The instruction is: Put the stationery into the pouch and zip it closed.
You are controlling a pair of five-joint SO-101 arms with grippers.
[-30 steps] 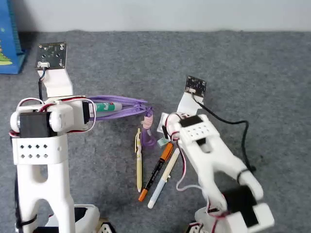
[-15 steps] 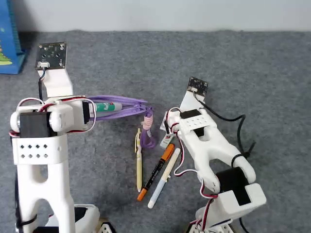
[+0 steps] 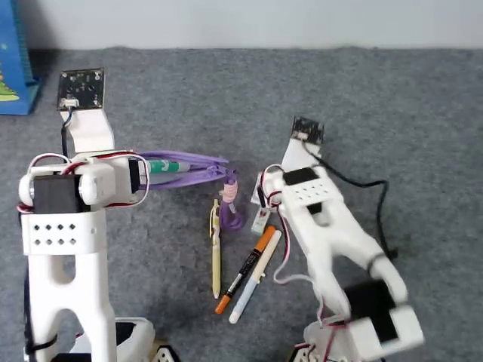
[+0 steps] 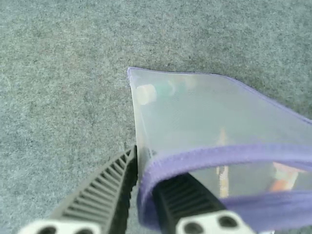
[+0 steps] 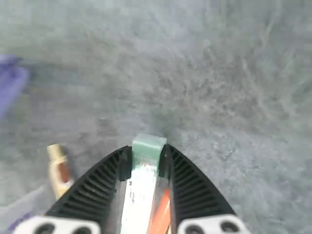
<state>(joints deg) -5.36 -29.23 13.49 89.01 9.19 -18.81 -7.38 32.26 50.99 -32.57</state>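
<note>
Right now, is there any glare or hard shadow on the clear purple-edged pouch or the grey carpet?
High view: even light, only soft shadows beside the yellow pen on the grey carpet. Left wrist view: the clear purple-edged pouch, clamped in the left gripper, carries a pale sheen, no hard glare. Right wrist view: no glare on the green-tipped white item in the right gripper.

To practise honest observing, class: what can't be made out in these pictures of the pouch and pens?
Right wrist view: green-tipped stick in the right hand, cut off by the edge; kind unclear.
Left wrist view: pouch cut off by the edge; contents blurred behind its wall.
</note>
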